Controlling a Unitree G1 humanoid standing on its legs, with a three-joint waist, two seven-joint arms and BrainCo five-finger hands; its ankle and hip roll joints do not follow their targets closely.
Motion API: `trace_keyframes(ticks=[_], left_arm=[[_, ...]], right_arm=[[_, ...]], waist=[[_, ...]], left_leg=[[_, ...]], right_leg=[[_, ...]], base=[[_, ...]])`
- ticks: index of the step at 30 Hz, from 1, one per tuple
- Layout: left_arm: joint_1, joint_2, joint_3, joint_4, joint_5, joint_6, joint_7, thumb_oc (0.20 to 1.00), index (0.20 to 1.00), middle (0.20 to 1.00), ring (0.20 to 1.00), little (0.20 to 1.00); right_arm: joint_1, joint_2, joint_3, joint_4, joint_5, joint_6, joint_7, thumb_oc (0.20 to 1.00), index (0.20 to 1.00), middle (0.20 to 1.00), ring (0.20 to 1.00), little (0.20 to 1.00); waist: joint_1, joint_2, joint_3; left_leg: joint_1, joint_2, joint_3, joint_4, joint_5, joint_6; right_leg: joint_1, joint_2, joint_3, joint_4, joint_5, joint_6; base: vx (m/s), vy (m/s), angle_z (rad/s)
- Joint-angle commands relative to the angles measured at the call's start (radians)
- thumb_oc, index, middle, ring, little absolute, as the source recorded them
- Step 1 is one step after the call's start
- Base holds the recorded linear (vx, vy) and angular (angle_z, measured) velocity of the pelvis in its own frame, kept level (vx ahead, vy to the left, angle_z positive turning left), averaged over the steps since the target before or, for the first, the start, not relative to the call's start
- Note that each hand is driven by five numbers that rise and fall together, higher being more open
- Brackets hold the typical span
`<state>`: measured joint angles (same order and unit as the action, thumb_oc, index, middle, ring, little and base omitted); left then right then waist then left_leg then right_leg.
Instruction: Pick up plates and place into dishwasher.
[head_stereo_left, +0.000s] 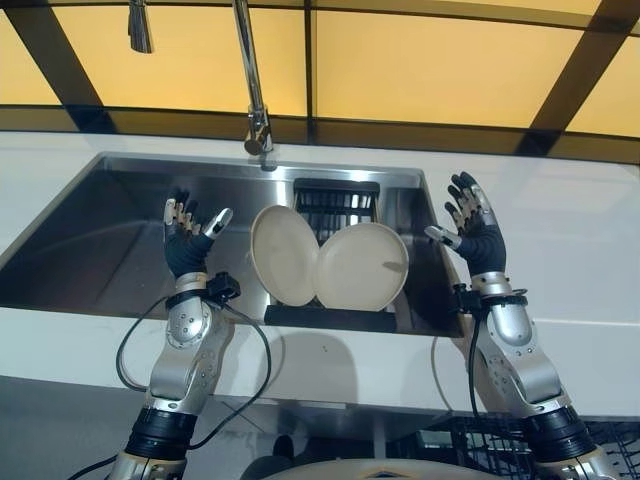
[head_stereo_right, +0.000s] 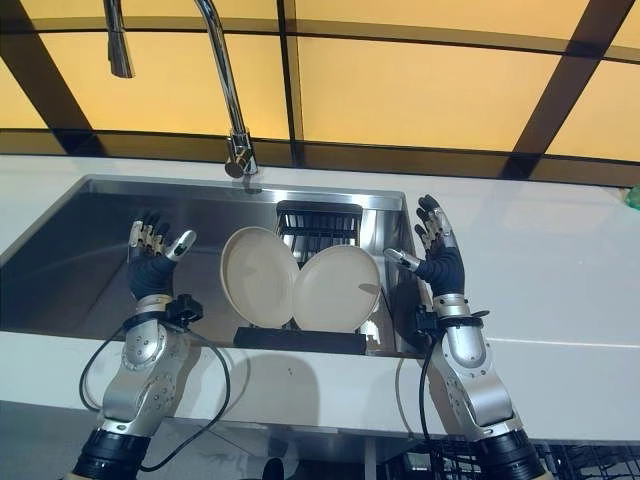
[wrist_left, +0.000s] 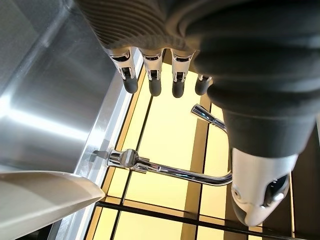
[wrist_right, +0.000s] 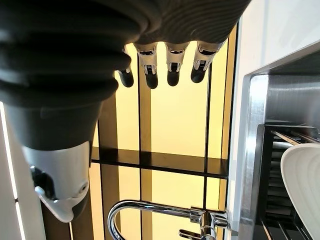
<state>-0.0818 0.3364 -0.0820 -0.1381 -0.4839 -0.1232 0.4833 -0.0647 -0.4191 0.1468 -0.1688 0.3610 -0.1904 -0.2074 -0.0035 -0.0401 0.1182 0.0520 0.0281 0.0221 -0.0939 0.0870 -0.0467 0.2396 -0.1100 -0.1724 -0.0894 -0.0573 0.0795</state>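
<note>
In the steel sink (head_stereo_left: 120, 230), two cream plates (head_stereo_left: 284, 254) (head_stereo_left: 362, 266) are stood on edge in a black rack (head_stereo_left: 335, 205), rims overlapping; their lower edges are hidden by the rack. The left hand (head_stereo_left: 186, 232) and right hand (head_stereo_left: 470, 222) are held raised with fingers spread, nothing grasped, either side of the plates.

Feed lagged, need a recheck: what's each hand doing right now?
Left hand: open, empty, raised over the sink.
Right hand: open, empty, beside the plates.
</note>
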Motion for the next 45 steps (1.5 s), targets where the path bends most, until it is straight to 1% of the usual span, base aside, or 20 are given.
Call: trace_keyframes(ticks=[1, 6, 15, 18, 19, 21, 25, 28, 31, 32, 35, 38, 39, 40, 45], left_arm=[[-0.033, 0.052, 0.014, -0.046, 0.052, -0.045, -0.051, 1.0, 1.0, 1.0, 1.0, 1.0], [-0.036, 0.053, 0.011, -0.053, 0.05, -0.072, -0.071, 1.0, 1.0, 1.0, 1.0, 1.0], [-0.05, 0.056, 0.021, -0.047, 0.101, -0.07, -0.068, 1.0, 1.0, 1.0, 1.0, 1.0], [-0.06, 0.061, 0.022, -0.034, 0.156, -0.077, -0.068, 1.0, 1.0, 1.0, 1.0, 1.0], [-0.068, 0.073, 0.023, -0.034, 0.203, -0.075, -0.069, 1.0, 1.0, 1.0, 1.0, 1.0], [-0.082, 0.101, 0.027, -0.024, 0.261, -0.055, -0.071, 1.0, 1.0, 1.0, 1.0, 1.0], [-0.104, 0.17, 0.045, 0.01, 0.368, -0.026, -0.113, 1.0, 1.0, 1.0, 1.0, 1.0], [-0.118, 0.245, 0.05, 0.049, 0.455, 0.023, -0.201, 1.0, 1.0, 1.0, 1.0, 1.0], [-0.132, 0.339, 0.053, 0.107, 0.55, 0.023, -0.249, 1.0, 1.0, 1.0, 1.0, 1.0], [-0.14, 0.375, 0.051, 0.136, 0.578, 0.016, -0.252, 1.0, 1.0, 1.0, 1.0, 1.0], [-0.159, 0.439, 0.049, 0.192, 0.642, -0.012, -0.257, 1.0, 1.0, 1.0, 1.0, 1.0], [-0.17, 0.505, 0.036, 0.234, 0.766, -0.038, -0.255, 1.0, 1.0, 1.0, 1.0, 1.0], [-0.173, 0.516, 0.032, 0.24, 0.788, -0.037, -0.26, 1.0, 1.0, 1.0, 1.0, 1.0], [-0.172, 0.544, 0.024, 0.249, 0.825, -0.04, -0.268, 1.0, 1.0, 1.0, 1.0, 1.0], [-0.16, 0.616, -0.012, 0.283, 0.996, -0.083, -0.242, 1.0, 1.0, 1.0, 1.0, 1.0]], right_arm=[[-0.061, -0.02, -0.037, -0.002, -0.023, -0.044, -0.005, 1.0, 1.0, 1.0, 1.0, 1.0], [-0.068, -0.017, -0.04, 0.004, -0.017, -0.04, -0.006, 1.0, 1.0, 1.0, 1.0, 1.0], [-0.067, -0.014, -0.036, 0.013, -0.02, -0.052, -0.011, 1.0, 1.0, 1.0, 1.0, 1.0], [-0.073, -0.016, -0.036, 0.018, -0.017, -0.049, -0.012, 1.0, 1.0, 1.0, 1.0, 1.0], [-0.078, -0.019, -0.036, 0.019, -0.014, -0.043, -0.012, 1.0, 1.0, 1.0, 1.0, 1.0], [-0.079, -0.025, -0.036, 0.023, -0.01, -0.046, -0.009, 1.0, 1.0, 1.0, 1.0, 1.0], [-0.083, -0.039, -0.038, 0.025, 0.001, -0.042, -0.006, 1.0, 1.0, 1.0, 1.0, 1.0], [-0.084, -0.057, -0.04, 0.026, 0.012, -0.035, 0.002, 1.0, 1.0, 1.0, 1.0, 1.0], [-0.086, -0.083, -0.046, 0.023, 0.033, -0.025, 0.015, 1.0, 1.0, 1.0, 1.0, 1.0], [-0.089, -0.095, -0.048, 0.022, 0.042, -0.02, 0.018, 1.0, 1.0, 1.0, 1.0, 1.0], [-0.098, -0.109, -0.048, 0.03, 0.052, -0.013, 0.022, 1.0, 1.0, 1.0, 1.0, 1.0], [-0.097, -0.12, -0.049, 0.03, 0.055, -0.01, 0.027, 1.0, 1.0, 1.0, 1.0, 1.0], [-0.097, -0.122, -0.049, 0.029, 0.057, -0.009, 0.027, 1.0, 1.0, 1.0, 1.0, 1.0], [-0.094, -0.131, -0.052, 0.026, 0.065, -0.009, 0.028, 1.0, 1.0, 1.0, 1.0, 1.0], [-0.078, -0.155, -0.063, 0.024, 0.081, -0.011, 0.046, 1.0, 1.0, 1.0, 1.0, 1.0]], waist=[[0.035, 0.023, -0.052], [0.036, 0.026, -0.048], [0.031, 0.03, -0.047], [0.027, 0.032, -0.047], [0.026, 0.033, -0.048], [0.023, 0.036, -0.05], [0.017, 0.041, -0.056], [0.01, 0.048, -0.061], [0.003, 0.059, -0.066], [-0.001, 0.063, -0.067], [-0.006, 0.071, -0.07], [-0.013, 0.078, -0.071], [-0.014, 0.078, -0.071], [-0.018, 0.081, -0.071], [-0.031, 0.089, -0.068]], left_leg=[[0.043, 0.103, 0.018, 0.056, -0.103, -0.054], [0.043, 0.101, 0.015, 0.053, -0.103, -0.054], [0.045, 0.098, 0.016, 0.049, -0.103, -0.055], [0.047, 0.098, 0.018, 0.049, -0.103, -0.056], [0.048, 0.098, 0.019, 0.048, -0.103, -0.057], [0.049, 0.096, 0.02, 0.046, -0.103, -0.057], [0.052, 0.094, 0.027, 0.044, -0.102, -0.058], [0.053, 0.095, 0.034, 0.042, -0.1, -0.06], [0.05, 0.095, 0.041, 0.045, -0.097, -0.062], [0.05, 0.095, 0.044, 0.045, -0.096, -0.062], [0.048, 0.092, 0.052, 0.046, -0.095, -0.061], [0.046, 0.09, 0.059, 0.046, -0.095, -0.06], [0.046, 0.09, 0.06, 0.046, -0.095, -0.06], [0.045, 0.089, 0.064, 0.047, -0.094, -0.061], [0.044, 0.083, 0.071, 0.045, -0.095, -0.058]], right_leg=[[-0.113, -0.05, 0.004, 0.066, 0.033, 0.047], [-0.114, -0.051, 0.004, 0.065, 0.035, 0.05], [-0.114, -0.055, 0.008, 0.061, 0.037, 0.054], [-0.113, -0.056, 0.01, 0.06, 0.037, 0.055], [-0.112, -0.057, 0.01, 0.059, 0.038, 0.055], [-0.113, -0.058, 0.012, 0.058, 0.039, 0.056], [-0.113, -0.06, 0.014, 0.055, 0.041, 0.059], [-0.116, -0.062, 0.018, 0.055, 0.042, 0.061], [-0.121, -0.064, 0.023, 0.056, 0.043, 0.064], [-0.122, -0.066, 0.024, 0.055, 0.044, 0.065], [-0.126, -0.068, 0.028, 0.055, 0.046, 0.065], [-0.131, -0.071, 0.032, 0.054, 0.048, 0.066], [-0.131, -0.072, 0.033, 0.055, 0.049, 0.067], [-0.134, -0.073, 0.035, 0.055, 0.05, 0.068], [-0.143, -0.077, 0.046, 0.056, 0.054, 0.071]], base=[[0.0, 0.0, 0.0], [0.0, 0.0, 0.0], [0.0, 0.0, 0.0], [0.0, 0.0, 0.0], [0.0, 0.0, 0.0], [0.0, 0.0, 0.0], [0.0, 0.0, 0.0], [0.01, 0.032, 0.0], [0.02, 0.056, -0.01], [0.03, 0.054, -0.01], [0.03, 0.058, -0.01], [0.03, 0.048, 0.0], [0.03, 0.047, -0.01], [0.03, 0.046, -0.01], [0.04, 0.051, 0.03]])
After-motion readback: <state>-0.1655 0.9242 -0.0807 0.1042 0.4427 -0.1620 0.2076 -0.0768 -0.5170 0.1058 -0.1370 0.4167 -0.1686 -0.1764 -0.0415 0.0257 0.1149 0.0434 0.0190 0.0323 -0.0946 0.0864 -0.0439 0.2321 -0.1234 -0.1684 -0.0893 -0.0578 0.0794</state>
